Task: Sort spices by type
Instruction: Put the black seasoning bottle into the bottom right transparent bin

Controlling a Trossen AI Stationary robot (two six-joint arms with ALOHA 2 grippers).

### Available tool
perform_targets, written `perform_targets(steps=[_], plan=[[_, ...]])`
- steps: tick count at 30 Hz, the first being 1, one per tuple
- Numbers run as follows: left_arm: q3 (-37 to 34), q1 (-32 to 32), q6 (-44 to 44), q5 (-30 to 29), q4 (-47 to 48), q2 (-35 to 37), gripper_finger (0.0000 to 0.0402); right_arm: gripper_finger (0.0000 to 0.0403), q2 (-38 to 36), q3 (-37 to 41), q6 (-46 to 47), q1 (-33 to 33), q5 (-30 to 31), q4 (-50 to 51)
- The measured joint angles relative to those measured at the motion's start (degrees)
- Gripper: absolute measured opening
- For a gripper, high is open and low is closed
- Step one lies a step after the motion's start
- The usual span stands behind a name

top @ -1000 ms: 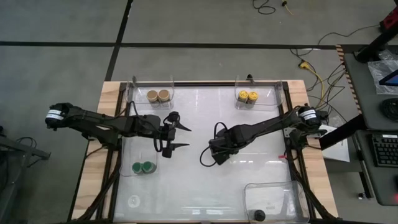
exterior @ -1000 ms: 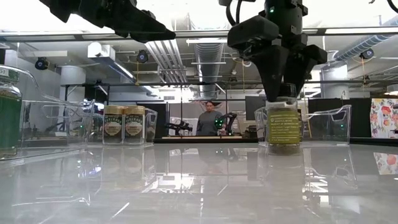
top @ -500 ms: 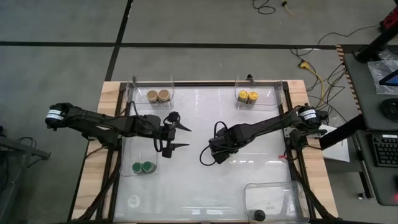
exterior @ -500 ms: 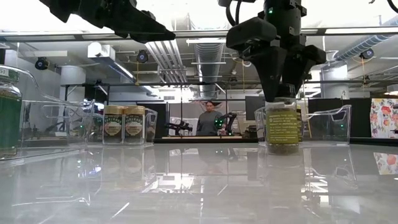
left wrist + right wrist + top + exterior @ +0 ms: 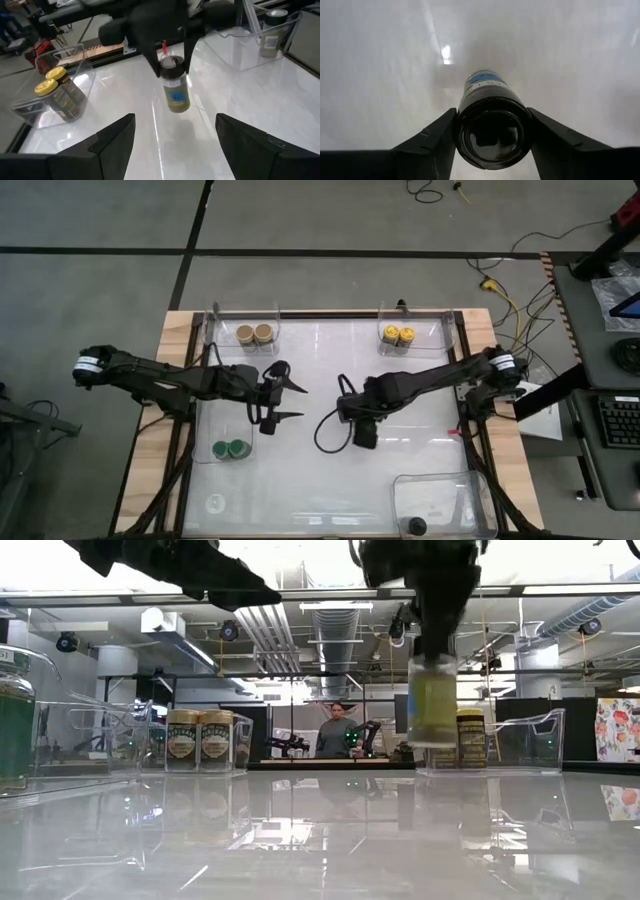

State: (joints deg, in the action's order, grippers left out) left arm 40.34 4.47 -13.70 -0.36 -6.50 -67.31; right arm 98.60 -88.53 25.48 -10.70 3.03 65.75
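Two right fingers (image 5: pixel 435 137) clamp, seemingly airborne, black-lidded jar (image 5: pixel 491 129); left fingers (image 5: pixel 112 142) apart.

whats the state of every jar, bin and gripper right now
black-lid jar: held off the table, upright
right gripper: shut on the black-lid jar
left gripper: open, empty, above the table
tan-lid jars: upright, paired in back left bin
yellow-lid jars: upright, paired in back right bin
green-lid jars: upright, paired
second black-lid jar: alone in front right bin

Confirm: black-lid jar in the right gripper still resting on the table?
No. In the low view the jar hangs clear above the table, clamped by the right gripper.
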Motion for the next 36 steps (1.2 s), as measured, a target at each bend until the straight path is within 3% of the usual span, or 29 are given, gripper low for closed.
perform_targets(steps=[7,11,18,24,28,36], plan=[[0.0,0.0,4.3,0.0,0.2,0.0,0.026,0.0203,-0.8,-2.3,-45.6,-3.6,-0.5,7.3],[0.0,0.0,6.4,0.0,0.2,0.0,0.026,0.0202,-0.6,-2.3,-58.7,-5.0,0.0,7.5],[0.3,0.0,10.2,-2.6,-0.7,0.0,0.026,0.0201,-1.0,-2.3,-66.9,-10.1,0.2,11.7],[2.5,0.0,11.6,-6.1,-1.1,0.0,0.026,0.0203,-3.2,-3.3,-67.9,-17.5,5.1,18.9],[4.5,0.0,11.6,-7.1,-1.5,0.0,0.026,0.0202,-5.5,-4.8,-65.5,-21.6,9.4,22.1],[5.1,0.0,11.3,-9.8,0.5,-0.2,0.026,0.0206,-9.3,-8.5,-54.4,-29.8,7.0,22.3]])
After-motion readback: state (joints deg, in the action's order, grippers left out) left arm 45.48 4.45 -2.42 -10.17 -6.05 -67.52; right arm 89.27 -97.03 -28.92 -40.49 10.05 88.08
